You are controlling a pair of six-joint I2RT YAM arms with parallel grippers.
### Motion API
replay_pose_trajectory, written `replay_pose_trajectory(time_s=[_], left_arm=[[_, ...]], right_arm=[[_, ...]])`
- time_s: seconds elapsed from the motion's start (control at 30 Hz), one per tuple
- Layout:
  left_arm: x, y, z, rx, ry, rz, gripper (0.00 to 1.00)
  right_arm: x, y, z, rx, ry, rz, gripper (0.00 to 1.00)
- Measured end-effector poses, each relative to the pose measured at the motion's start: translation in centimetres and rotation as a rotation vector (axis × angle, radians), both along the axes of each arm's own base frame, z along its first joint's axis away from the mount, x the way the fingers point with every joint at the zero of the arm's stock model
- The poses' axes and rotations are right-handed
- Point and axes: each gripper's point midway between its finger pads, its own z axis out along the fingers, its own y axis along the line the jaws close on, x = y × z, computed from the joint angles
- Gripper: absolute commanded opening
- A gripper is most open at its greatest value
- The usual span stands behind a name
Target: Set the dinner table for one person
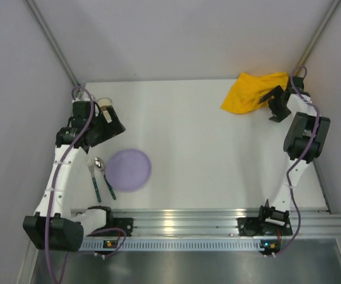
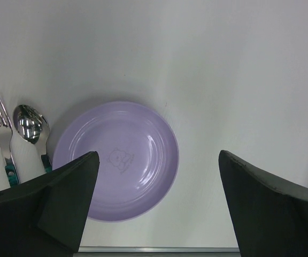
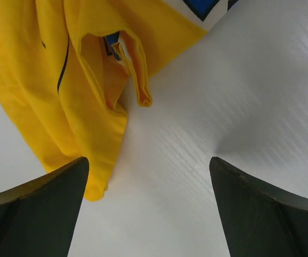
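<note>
The white dinner table (image 1: 206, 154) holds a purple plate (image 1: 128, 169) at the near left. A fork (image 1: 92, 180) and a spoon (image 1: 104, 176) lie just left of the plate. My left gripper (image 1: 115, 125) is open and empty above the table, just beyond the plate. In the left wrist view the plate (image 2: 116, 160), the fork (image 2: 1, 134) and the spoon (image 2: 31, 126) lie below the open gripper (image 2: 158, 156). My right gripper (image 1: 273, 98) is open and empty at the far right, beside a crumpled yellow cloth (image 1: 252, 92). In the right wrist view the cloth (image 3: 63, 80) lies just beyond the left finger of the gripper (image 3: 148, 163).
A ribbed silver rail (image 1: 218, 222) runs along the table's near edge. Grey walls close in the left, right and far sides. A small white and brown object (image 1: 105, 105) sits partly hidden behind my left wrist.
</note>
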Motion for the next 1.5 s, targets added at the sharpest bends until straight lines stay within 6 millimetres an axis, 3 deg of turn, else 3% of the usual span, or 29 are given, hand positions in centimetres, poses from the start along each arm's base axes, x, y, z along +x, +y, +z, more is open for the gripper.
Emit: replay_pose_trajectory(time_s=[0.1,0.2,0.3,0.4,0.43,0.53,0.8,0.9,1.0,1.03,1.07,1.1,1.13,1.23,1.33,1.4,1.5], left_arm=[[0.4,0.1,-1.1,0.015,0.038,-0.007,0.99],[0.8,0.2,-2.1,0.032,0.069,-0.021,0.99],[1.3,0.3,-2.9,0.049,0.1,-0.032,0.99],[2.0,0.3,-3.5,0.056,0.123,-0.04,0.99],[2.2,0.3,-3.7,0.057,0.129,-0.041,0.99],[2.4,0.3,-3.7,0.06,0.133,-0.044,0.99],[2.4,0.1,-3.5,0.06,0.127,-0.052,0.99],[2.6,-0.2,-3.1,0.06,0.114,-0.061,0.99],[3.0,-0.6,-2.3,0.06,0.088,-0.071,0.99],[3.2,-0.8,-2.0,0.059,0.077,-0.074,0.99],[3.4,-0.9,-1.7,0.06,0.067,-0.076,0.99],[3.5,-1.1,-1.5,0.058,0.059,-0.079,0.99],[3.6,-1.2,-1.3,0.056,0.052,-0.081,0.99],[4.0,-2.1,-1.0,0.053,0.034,-0.097,0.99],[4.8,-4.0,-1.2,0.055,0.023,-0.139,0.99],[5.5,-5.8,-1.8,0.061,0.031,-0.173,0.99],[6.9,-10.1,-3.2,0.078,0.061,-0.251,0.98]], right_arm=[[1.5,-0.4,-1.3,0.017,0.005,-0.03,0.89],[3.7,-0.7,-1.1,0.027,-0.034,-0.058,0.84],[6.1,-0.9,-1.0,0.037,-0.075,-0.081,0.68],[7.8,-0.7,-1.4,0.054,-0.1,-0.105,0.43],[8.1,-0.5,-1.7,0.062,-0.101,-0.113,0.28],[8.3,-0.1,-2.5,0.077,-0.087,-0.136,0.0],[7.2,0.5,-2.6,0.08,-0.073,-0.139,0.0],[4.7,1.8,-2.4,0.086,-0.034,-0.118,0.0],[0.9,5.3,-1.3,0.097,0.014,-0.06,0.0],[-0.3,7.0,-0.8,0.1,0.026,-0.027,0.01],[-1.4,9.1,0.0,0.106,0.031,0.016,0.09],[-2.6,11.6,0.9,0.11,0.024,0.074,0.31],[-3.6,14.0,1.6,0.119,0.02,0.127,0.99],[-7.6,22.3,3.5,0.162,-0.002,0.368,1.0],[-12.5,29.0,4.5,0.219,0.0,0.589,1.0],[-14.9,30.2,4.9,0.236,0.009,0.659,1.0],[-16.2,28.4,5.7,0.204,-0.003,0.67,1.0]])
